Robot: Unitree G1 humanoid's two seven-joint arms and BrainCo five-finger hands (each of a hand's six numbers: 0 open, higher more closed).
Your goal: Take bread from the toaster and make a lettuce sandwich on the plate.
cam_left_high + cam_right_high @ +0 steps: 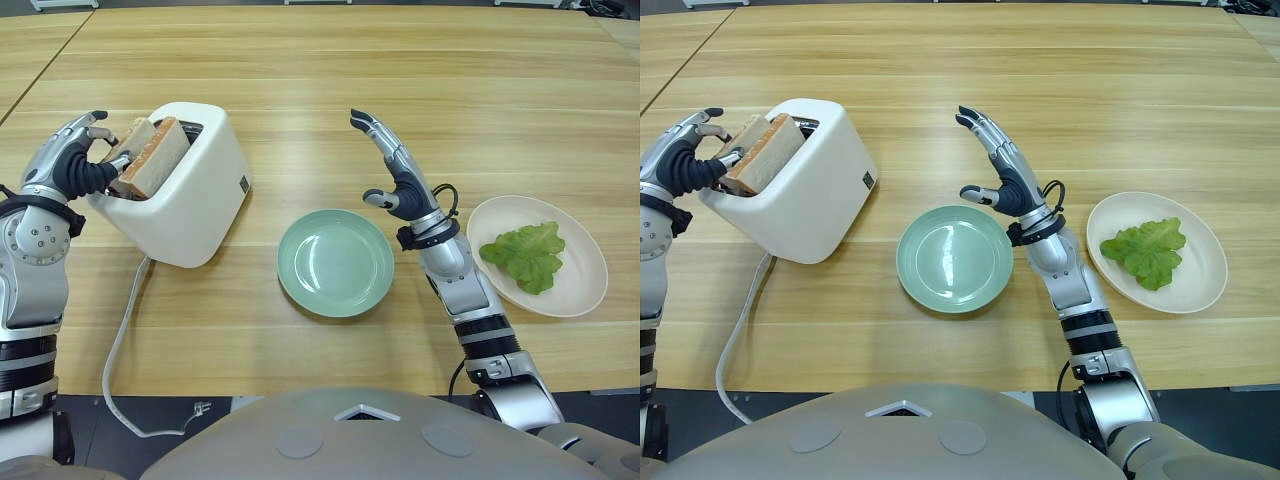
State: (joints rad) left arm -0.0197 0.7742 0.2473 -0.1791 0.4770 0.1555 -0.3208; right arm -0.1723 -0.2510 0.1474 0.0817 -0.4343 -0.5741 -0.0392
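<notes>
A white toaster sits tilted at the left of the wooden table, with two slices of bread sticking out of its slots. My left hand is at the toaster's top left, its fingers curled onto the nearer slice. An empty green plate lies in the middle. To the right, a cream plate holds a lettuce leaf. My right hand is raised between the two plates, fingers spread and holding nothing.
The toaster's grey cord trails off the table's front edge at the left. Bare wooden tabletop stretches behind the toaster and plates.
</notes>
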